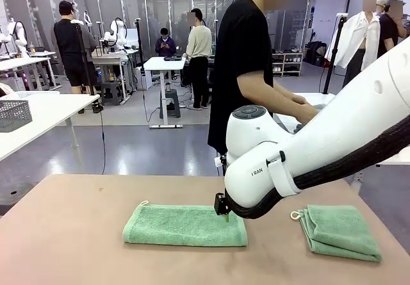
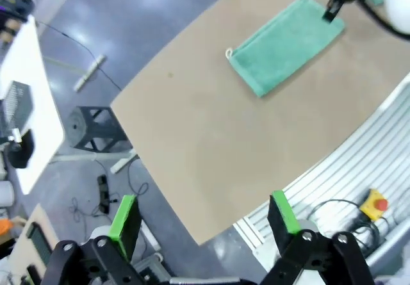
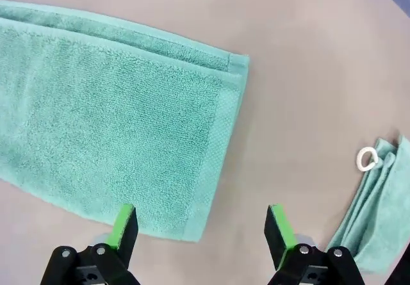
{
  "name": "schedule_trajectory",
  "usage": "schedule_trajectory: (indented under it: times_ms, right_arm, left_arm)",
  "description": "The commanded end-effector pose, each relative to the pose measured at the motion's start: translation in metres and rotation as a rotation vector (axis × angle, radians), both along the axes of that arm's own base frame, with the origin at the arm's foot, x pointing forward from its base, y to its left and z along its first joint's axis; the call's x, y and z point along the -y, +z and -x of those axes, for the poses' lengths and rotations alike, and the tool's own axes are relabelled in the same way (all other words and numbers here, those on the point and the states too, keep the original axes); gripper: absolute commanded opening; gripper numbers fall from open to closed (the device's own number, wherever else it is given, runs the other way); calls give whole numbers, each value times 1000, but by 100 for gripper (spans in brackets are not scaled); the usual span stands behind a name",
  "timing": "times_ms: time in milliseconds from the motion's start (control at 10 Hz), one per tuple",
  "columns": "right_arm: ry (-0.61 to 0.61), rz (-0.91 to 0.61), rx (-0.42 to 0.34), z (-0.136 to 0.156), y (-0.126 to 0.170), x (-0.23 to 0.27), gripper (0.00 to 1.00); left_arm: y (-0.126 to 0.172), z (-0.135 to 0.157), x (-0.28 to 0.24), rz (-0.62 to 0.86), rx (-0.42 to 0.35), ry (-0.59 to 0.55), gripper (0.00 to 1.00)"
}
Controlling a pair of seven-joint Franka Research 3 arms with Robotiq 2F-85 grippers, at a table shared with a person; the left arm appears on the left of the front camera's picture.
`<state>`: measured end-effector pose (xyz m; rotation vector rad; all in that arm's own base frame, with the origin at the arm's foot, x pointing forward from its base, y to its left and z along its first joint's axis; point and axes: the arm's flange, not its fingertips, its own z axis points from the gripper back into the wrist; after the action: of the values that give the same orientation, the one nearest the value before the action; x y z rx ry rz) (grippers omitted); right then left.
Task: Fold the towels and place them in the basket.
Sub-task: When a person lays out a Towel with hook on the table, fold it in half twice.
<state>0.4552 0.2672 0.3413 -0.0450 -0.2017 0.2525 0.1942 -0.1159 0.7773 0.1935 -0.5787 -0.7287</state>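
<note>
Mint towel (image 1: pixel 184 225) folded once, centre | second towel (image 1: pixel 339 230) folded, right | right gripper (image 3: pixel 200 218) wide over towel's end | left gripper (image 2: pixel 204 202) wide, empty

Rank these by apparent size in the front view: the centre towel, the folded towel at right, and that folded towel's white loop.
1. centre towel, the largest
2. folded towel, clearly smaller
3. white loop, by far the smallest

All lie at a similar distance, so the order is safe.

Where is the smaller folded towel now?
In the front view, the smaller towel lies on the right side of the table, apart from the longer towel in the middle.
</note>
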Motion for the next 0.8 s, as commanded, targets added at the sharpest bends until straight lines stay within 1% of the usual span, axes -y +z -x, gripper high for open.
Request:
schedule_trajectory:
  times_ms: [0,100,200,400,600,700]
  right_arm:
    - [-64,-52,-5,-10,-12,-2,100]
    - [-90,-59,-5,-13,-18,-2,100]
    - [-111,-67,2,-15,-22,-2,100]
    - [-145,-79,11,-22,-29,6,100]
    - [-154,-95,-10,-29,-39,10,100]
    - [-160,-100,-17,-31,-43,12,100]
  left_arm:
    - [41,38,6,30,-44,71,100]
    - [54,55,8,58,-57,80,100]
    - [64,73,8,73,-49,94,100]
    - [68,96,10,115,-56,99,100]
    - [74,118,9,125,-50,121,100]
    - [74,124,9,133,-33,123,100]
